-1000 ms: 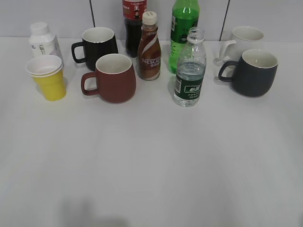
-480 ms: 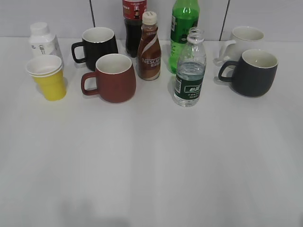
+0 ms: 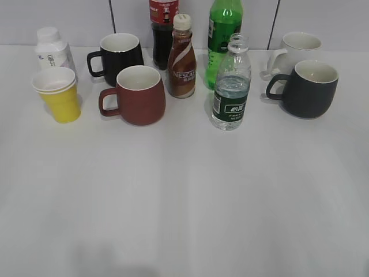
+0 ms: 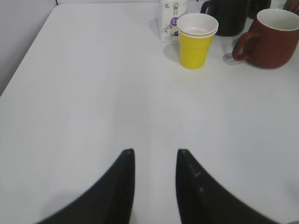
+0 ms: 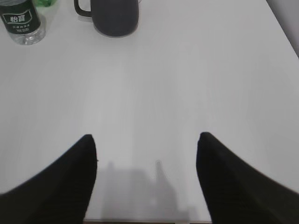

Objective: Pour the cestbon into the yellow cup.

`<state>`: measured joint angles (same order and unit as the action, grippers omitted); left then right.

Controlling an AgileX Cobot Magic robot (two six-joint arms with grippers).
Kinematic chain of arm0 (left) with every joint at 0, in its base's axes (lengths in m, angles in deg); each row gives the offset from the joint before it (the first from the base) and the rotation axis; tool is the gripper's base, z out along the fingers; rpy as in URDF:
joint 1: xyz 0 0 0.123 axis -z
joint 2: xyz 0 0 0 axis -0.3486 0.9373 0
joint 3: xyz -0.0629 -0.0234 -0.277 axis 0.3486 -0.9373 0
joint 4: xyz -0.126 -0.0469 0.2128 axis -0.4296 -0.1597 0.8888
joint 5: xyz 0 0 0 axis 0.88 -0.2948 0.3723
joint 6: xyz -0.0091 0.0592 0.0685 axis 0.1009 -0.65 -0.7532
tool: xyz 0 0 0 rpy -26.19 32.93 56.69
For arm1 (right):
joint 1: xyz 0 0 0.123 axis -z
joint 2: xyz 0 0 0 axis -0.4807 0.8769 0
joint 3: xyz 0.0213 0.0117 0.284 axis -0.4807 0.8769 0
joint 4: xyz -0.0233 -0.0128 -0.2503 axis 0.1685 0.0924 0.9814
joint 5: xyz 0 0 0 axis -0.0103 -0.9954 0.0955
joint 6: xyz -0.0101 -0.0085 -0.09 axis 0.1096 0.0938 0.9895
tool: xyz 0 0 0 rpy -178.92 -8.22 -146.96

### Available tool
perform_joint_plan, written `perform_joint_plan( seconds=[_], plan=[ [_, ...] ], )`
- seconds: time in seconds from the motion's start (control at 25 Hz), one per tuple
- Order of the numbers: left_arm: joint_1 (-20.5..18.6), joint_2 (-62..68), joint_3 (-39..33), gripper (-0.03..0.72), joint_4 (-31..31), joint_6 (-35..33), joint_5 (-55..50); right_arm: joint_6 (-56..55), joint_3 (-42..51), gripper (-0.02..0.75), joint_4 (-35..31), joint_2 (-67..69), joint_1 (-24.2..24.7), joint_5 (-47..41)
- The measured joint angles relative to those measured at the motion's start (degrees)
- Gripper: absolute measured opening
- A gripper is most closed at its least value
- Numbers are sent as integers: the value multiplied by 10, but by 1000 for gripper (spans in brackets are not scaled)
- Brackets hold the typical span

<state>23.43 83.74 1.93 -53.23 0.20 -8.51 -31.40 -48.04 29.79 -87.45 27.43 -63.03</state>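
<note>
The cestbon (image 3: 231, 83), a small clear uncapped bottle with a dark green label, stands upright right of centre; its base shows in the right wrist view (image 5: 21, 21). The yellow cup (image 3: 57, 95) with white rim stands at the left, also in the left wrist view (image 4: 196, 39). My left gripper (image 4: 154, 151) is open and empty over bare table, well short of the cup. My right gripper (image 5: 145, 136) is wide open and empty near the table's front edge, far from the bottle. Neither gripper shows in the exterior view.
A dark red mug (image 3: 137, 95), black mug (image 3: 119, 56), brown Nescafe bottle (image 3: 181, 57), tall green bottle (image 3: 223, 37), cola bottle (image 3: 163, 32), white bottle (image 3: 52, 49), dark grey mug (image 3: 308, 89) and white mug (image 3: 297, 49) crowd the back. White table (image 3: 184, 196) in front.
</note>
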Motion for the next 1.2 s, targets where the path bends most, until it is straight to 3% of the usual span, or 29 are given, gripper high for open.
perform_joint_plan(
  seconds=[0.6,0.8,1.2],
  plan=[
    [0,0,2,239,0,0,3,0,0,501,0,0,0,-1],
    [0,0,12,239,2,0,150,0,-3,501,0,7,0,6],
    [0,166,-68,239,2,0,483,24,6,501,-78,174,-1,328]
  ],
)
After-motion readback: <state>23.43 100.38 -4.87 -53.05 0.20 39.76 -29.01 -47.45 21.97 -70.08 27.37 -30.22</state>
